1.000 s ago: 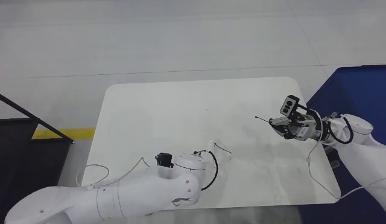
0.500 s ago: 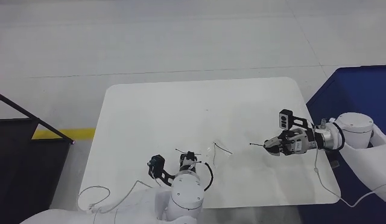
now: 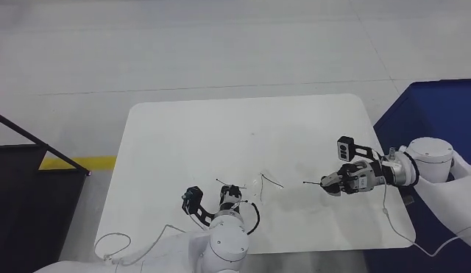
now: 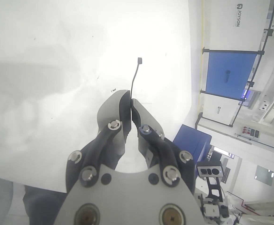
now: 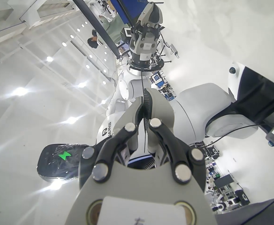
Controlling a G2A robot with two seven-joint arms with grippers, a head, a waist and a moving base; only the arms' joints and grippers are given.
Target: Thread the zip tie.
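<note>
Zip tie [image 4: 134, 78] pinched in left pincer [image 4: 130, 98]; second tie [image 5: 142, 80] in right pincer [image 5: 146, 93].

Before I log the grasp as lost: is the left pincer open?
No, the left pincer is shut on the black zip tie, its head sticking out.

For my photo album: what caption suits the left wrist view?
Fingers of the left gripper pinch a black zip tie, its head above the white table.

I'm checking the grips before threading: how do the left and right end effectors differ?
Left end effector points away over the table; right end effector points sideways toward the left one. Left's zip tie bows, square head outward; right's zip tie runs straight. Both are shut on black ties.
</note>
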